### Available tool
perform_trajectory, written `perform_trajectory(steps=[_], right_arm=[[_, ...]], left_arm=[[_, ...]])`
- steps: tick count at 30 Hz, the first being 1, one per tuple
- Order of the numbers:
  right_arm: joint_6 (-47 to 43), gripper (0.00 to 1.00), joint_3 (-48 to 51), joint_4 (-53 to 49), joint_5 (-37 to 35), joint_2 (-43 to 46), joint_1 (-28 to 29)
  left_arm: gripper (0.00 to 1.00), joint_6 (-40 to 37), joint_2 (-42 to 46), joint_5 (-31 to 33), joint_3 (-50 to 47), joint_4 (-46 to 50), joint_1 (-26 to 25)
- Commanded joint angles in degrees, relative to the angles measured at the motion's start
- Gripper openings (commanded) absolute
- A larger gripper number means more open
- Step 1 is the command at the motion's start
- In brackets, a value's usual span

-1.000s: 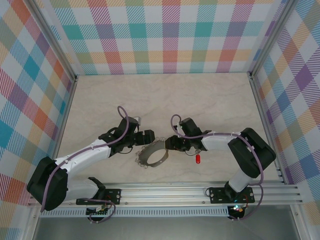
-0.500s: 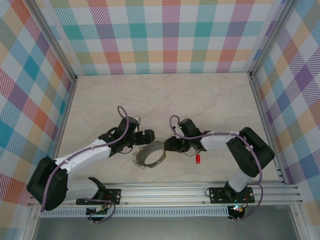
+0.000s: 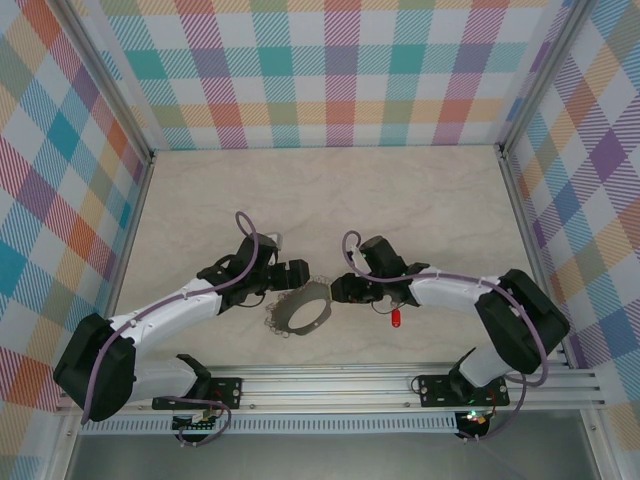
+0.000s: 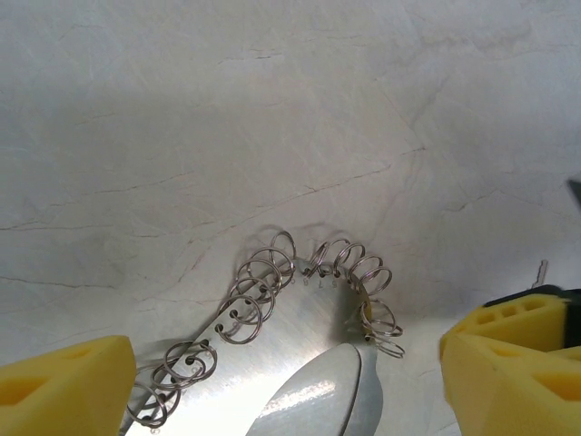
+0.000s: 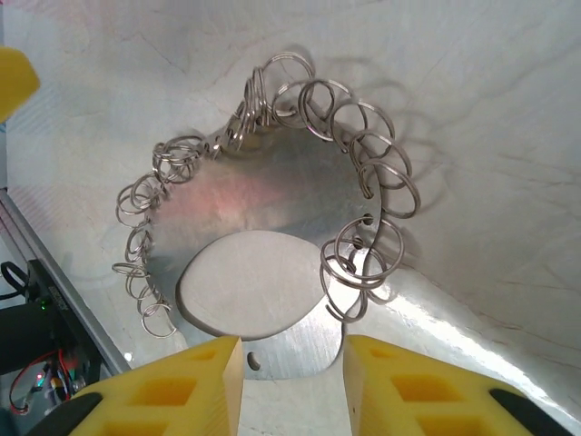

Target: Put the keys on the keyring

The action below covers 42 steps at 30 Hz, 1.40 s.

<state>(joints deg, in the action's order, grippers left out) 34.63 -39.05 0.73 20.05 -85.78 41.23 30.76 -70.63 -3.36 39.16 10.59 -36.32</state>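
Taking the keyring (image 3: 300, 312) as the marker: flat on the pale marbled table (image 3: 330, 200), between the tips of the two arms. From above, reads as a slanted oval, long way running from near-left to far-right, with the far-right end at the right gripper (image 3: 334, 292). Just past the ring's far rim, the left gripper (image 3: 303, 277). Right of the ring, apart from it and beyond the right gripper, the key (image 3: 396, 319). Red head a short oval, long way running toward the near rail. Blade too small to make out, so no telling which end leads.

Closer in from the right wrist, showing what the overhead view cannot: a flat silver plate with an off-centre oval opening. Small wire loops (image 5: 259, 104) strung round the rim farthest from the camera. A plain tab (image 5: 295, 350) with one small hole, pointing straight back between the right fingers (image 5: 182, 395). Those yellow pads a narrow way apart, one at each side edge of the tab. Pinching or merely flanking it, cannot tell.

From the left wrist, only a part of the ring: an arc of loops and a sliver of bright plate at the bottom edge. Jaws gaping wide over it, left fingers (image 4: 64, 386) well out to either side, gripping nothing.
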Motion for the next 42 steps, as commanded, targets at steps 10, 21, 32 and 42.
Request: perform_trajectory(steps=[10, 21, 32, 42], right_arm=[[-8.0, 0.29, -2.2, -6.8, -3.0, -2.7, 0.7], [-8.6, 0.27, -6.0, -4.9, -2.1, -8.9, 2.4], [-8.7, 0.28, -8.1, -4.5, -3.2, -11.8, 2.7], [-8.7, 0.25, -9.1, -3.7, -4.8, -13.4, 2.7]], left_arm=[[0.88, -0.8, 1.9, 0.8, 0.8, 1.3, -0.8], [0.88, -0.9, 2.2, 1.3, 0.6, 1.5, -0.8], [0.88, -1.0, 1.1, 1.1, 0.5, 0.7, -0.8], [0.88, -0.9, 0.4, 1.0, 0.4, 0.1, -0.8]])
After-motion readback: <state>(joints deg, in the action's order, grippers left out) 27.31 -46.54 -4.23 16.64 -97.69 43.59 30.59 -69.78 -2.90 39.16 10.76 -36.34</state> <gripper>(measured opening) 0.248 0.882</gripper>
